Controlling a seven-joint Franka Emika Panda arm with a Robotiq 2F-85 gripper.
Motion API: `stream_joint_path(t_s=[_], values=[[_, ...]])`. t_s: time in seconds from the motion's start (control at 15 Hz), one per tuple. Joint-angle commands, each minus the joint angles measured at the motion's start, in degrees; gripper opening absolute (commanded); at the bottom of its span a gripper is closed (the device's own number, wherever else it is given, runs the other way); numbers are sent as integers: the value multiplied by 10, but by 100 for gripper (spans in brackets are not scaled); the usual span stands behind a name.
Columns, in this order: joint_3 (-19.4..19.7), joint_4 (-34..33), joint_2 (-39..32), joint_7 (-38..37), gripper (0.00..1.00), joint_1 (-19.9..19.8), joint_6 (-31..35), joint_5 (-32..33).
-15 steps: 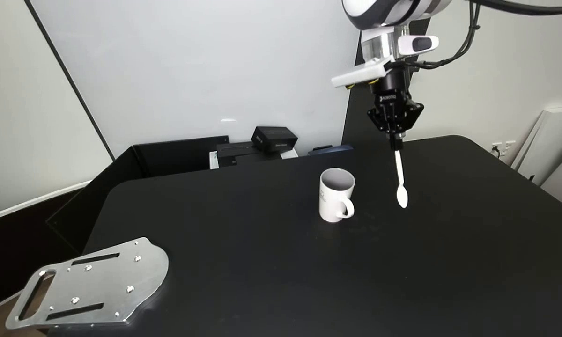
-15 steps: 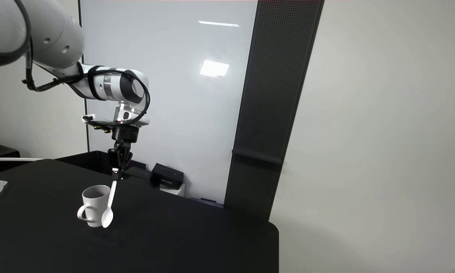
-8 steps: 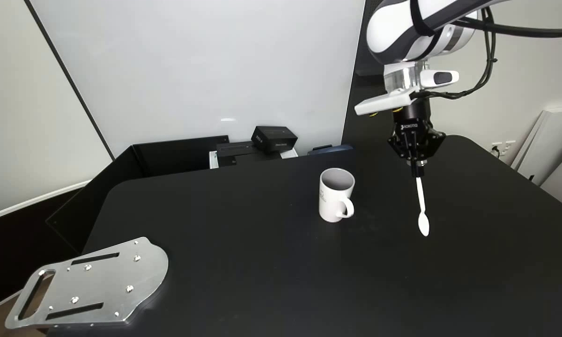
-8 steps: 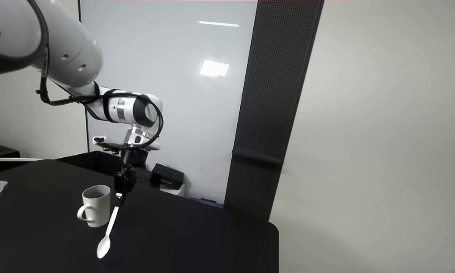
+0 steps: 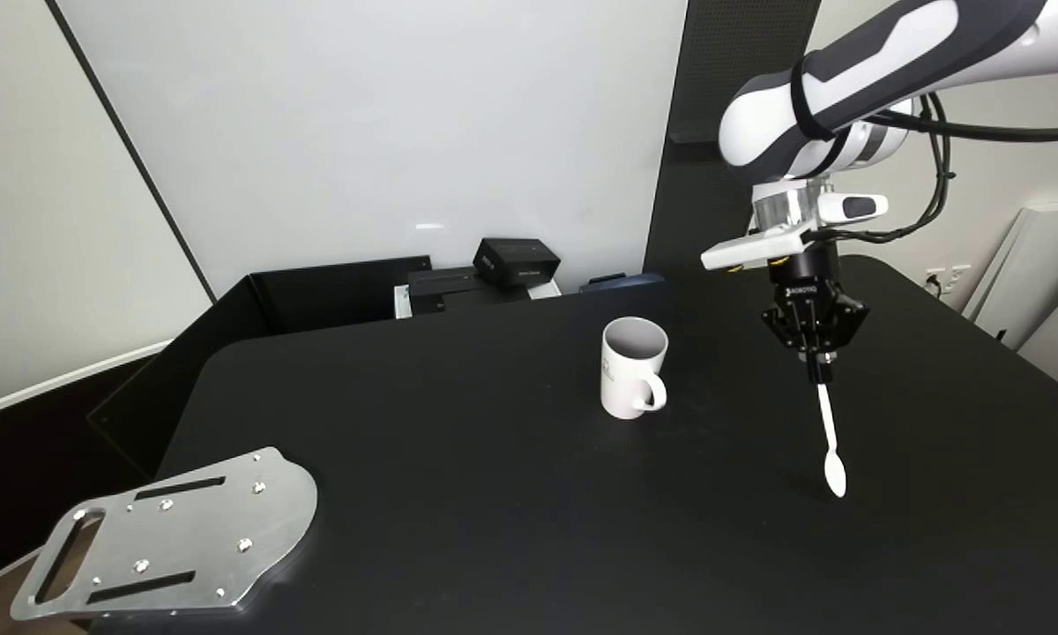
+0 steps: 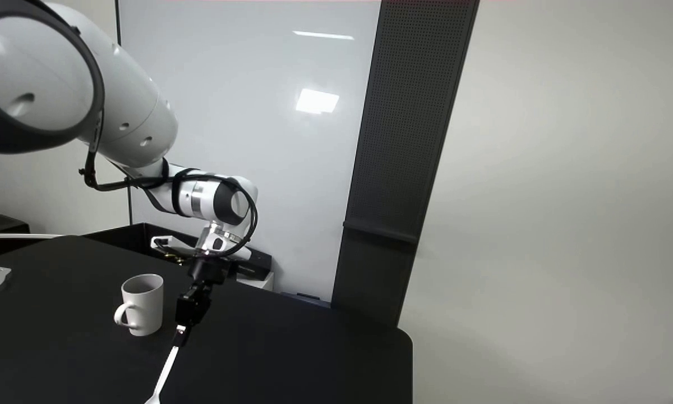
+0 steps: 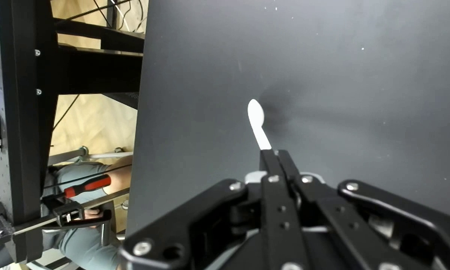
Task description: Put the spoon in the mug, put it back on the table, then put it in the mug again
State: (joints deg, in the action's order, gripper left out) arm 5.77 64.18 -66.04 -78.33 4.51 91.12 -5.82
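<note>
In an exterior view, over the last second I have brought the spoon (image 5: 834, 466) down and farther out to the side of the mug (image 5: 624, 381). It now hangs bowl-down, a little tilted, between the mug and the right edge of the table (image 5: 494, 494). The mug, unmoved and upright, stands nearer the far edge. Going down and away from the mug reads to me as the putting-back step, with the last return to the mug left to do, though I cannot be sure. My pincer (image 5: 820, 374) points down with the top of the stem in its tips.

In an exterior view, the spoon (image 6: 165, 373) crossed in front of the mug (image 6: 144, 308) a second ago; now there is a gap between them. The bowl runs off the bottom of this view, so from here I cannot tell whether it touches the table. Both are well apart from the table's rounded corner at the right.

In the wrist view, the bowl hangs inside the table's left edge, well apart from it. A shadow (image 7: 279, 108) lies beside the bowl rather than meeting its tip, so I judge it to be just off the surface. My fingers (image 7: 269, 162) are drawn together as far as the thin stem lets them, pinching its end and nothing else. Letting go here would probably drop the spoon; I should lower it further first.
</note>
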Motion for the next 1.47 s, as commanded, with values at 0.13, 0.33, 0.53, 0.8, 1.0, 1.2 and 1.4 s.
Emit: stream_joint_path(t_s=[0.13, 0.33, 0.53, 0.8, 1.0, 1.2, 1.4], values=[[-10, -32, -41, -1, 1, -5, -12, -10], [-12, -37, -52, -2, 1, -4, -11, -12], [-9, -32, -49, -4, 35, 1, 14, -10], [-8, 2, -22, 9, 61, 8, 85, -6], [-7, 43, 5, 62, 81, 11, 178, 8], [-10, 97, 40, 141, 99, 9, 271, 24], [-11, 153, 71, 229, 100, 5, 357, 38]])
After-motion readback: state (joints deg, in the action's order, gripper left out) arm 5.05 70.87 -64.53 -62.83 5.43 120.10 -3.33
